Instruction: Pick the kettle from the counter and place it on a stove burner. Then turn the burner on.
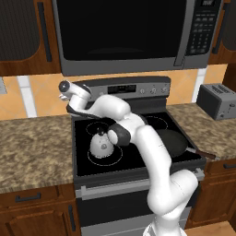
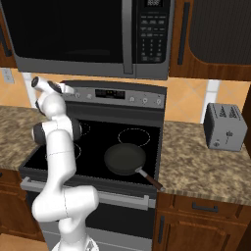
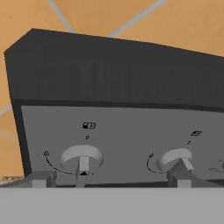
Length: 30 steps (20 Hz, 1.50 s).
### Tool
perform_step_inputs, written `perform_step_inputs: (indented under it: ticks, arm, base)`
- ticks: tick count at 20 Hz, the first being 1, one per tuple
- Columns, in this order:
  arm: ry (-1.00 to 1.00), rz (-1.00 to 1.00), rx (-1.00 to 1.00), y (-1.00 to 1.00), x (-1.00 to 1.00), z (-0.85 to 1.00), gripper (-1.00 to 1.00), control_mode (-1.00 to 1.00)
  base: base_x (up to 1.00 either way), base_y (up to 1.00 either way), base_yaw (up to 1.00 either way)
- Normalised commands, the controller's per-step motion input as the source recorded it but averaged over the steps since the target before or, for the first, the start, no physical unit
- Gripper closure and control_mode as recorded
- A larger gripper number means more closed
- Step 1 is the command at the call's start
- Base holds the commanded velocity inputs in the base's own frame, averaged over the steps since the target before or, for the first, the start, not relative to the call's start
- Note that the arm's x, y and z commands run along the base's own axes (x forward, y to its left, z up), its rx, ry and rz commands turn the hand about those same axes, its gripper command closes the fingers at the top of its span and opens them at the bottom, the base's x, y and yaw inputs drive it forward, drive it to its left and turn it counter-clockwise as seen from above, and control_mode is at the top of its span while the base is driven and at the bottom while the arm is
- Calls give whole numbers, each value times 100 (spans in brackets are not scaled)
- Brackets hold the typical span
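Observation:
The silvery-grey kettle stands upright on the stove burner, the wide white ring at the front left of the black cooktop. The granite counter lies left of the stove. My gripper is raised at the left end of the stove's grey control panel, well above and behind the kettle. In the hand view my gripper is open and holds nothing. It faces the leftmost knob, with a second knob to its right. My arm hides the kettle in the right base view.
A black frying pan rests on the front right burner, its handle reaching over the stove's right edge. A grey toaster stands on the right counter. The microwave hangs low above the control panel.

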Motion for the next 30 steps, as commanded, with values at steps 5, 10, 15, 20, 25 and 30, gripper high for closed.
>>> perform_step_inputs:
  ticks: [5, 10, 15, 20, 25, 30]
  arm:
    - [0, 0, 0, 18, 20, 0, -100, -100]
    - [0, 0, 0, 11, 13, -2, -100, -100]
    - [0, 0, 0, 7, 16, 0, -100, -100]
    - [-1, 0, 0, 0, 27, 0, -100, -100]
    - [0, 0, 0, -1, 26, 0, -100, -100]
    - [0, 1, 0, -7, 9, 0, -100, -100]
  base:
    - [0, 0, 0]
    - [0, 0, 0]
    - [0, 0, 0]
    - [0, 0, 0]
    - [0, 0, 0]
    - [0, 0, 0]
